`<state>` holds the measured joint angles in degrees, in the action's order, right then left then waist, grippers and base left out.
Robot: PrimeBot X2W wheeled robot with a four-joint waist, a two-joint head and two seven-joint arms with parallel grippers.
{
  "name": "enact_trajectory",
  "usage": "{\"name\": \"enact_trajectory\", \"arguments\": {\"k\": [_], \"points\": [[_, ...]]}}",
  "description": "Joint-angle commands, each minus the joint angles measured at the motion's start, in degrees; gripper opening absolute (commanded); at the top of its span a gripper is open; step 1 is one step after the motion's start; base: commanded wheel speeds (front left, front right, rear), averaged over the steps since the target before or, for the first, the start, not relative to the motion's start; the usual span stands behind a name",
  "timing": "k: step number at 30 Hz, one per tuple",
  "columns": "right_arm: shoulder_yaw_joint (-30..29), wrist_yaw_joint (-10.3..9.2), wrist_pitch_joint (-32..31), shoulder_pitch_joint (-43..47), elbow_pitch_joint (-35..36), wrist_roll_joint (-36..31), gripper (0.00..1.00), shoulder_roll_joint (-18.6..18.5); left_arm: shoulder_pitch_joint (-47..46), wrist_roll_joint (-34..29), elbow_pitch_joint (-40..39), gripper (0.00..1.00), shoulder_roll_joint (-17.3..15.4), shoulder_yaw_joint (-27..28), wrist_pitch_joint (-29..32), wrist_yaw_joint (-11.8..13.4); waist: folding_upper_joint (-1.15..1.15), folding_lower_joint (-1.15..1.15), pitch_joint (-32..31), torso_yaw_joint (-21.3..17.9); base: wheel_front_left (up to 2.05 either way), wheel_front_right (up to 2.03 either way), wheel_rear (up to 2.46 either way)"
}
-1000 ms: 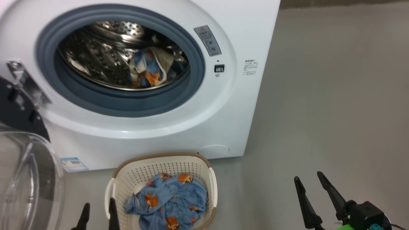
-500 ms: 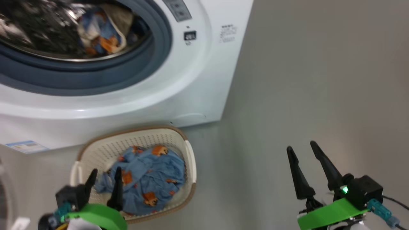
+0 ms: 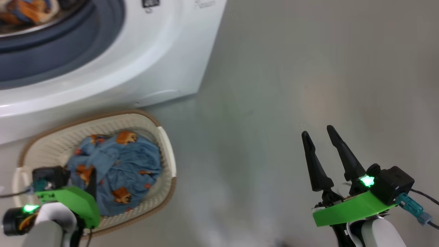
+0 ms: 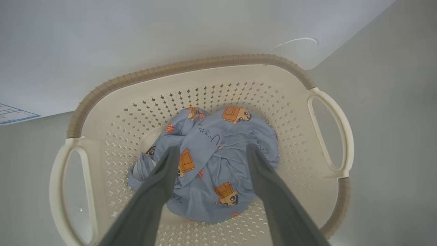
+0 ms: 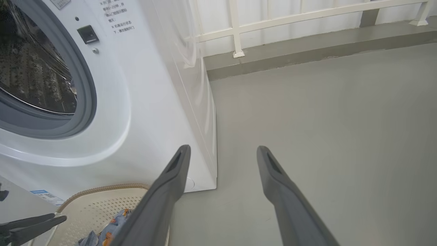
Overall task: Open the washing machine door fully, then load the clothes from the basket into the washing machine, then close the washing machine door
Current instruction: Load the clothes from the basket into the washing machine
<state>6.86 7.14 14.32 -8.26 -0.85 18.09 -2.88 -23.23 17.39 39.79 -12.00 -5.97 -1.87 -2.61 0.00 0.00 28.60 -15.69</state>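
At 8 o'clock in the head view, the basket (image 3: 103, 116) sits on the grey floor (image 3: 291, 75), just in front of the washing machine (image 3: 154, 61) at 10 to 11 o'clock. The clothes (image 3: 116, 164) lie bunched in the basket's bottom. The left gripper (image 4: 212, 150) hangs over them with its fingers spread wide, both tips over the bundle; whether they touch the cloth cannot be told. At 4 o'clock the right gripper (image 3: 318, 132) hovers over bare floor, fingers apart, holding nothing. At 11 o'clock, printed fabric (image 3: 27, 8) of the same pattern lies inside the drum (image 3: 37, 29).
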Motion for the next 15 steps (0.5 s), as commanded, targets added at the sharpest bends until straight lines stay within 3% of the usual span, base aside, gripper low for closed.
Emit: {"name": "enact_trajectory", "arguments": {"k": [1,15], "points": [[1.5,0.35,0.7,-0.5,1.5,0.6,1.0,0.0,-1.0,-0.1,-0.1,1.0,-2.1,1.8,0.0,-0.3,0.0,0.0,4.9,-4.5,0.0,0.0,0.0],[1.3,0.35,0.7,-2.6,3.3,1.2,1.0,0.0,-15.7,1.8,19.7,1.0,-6.1,2.6,1.2,-2.1,0.0,0.0,14.8,-6.9,0.0,0.0,0.0]]}}
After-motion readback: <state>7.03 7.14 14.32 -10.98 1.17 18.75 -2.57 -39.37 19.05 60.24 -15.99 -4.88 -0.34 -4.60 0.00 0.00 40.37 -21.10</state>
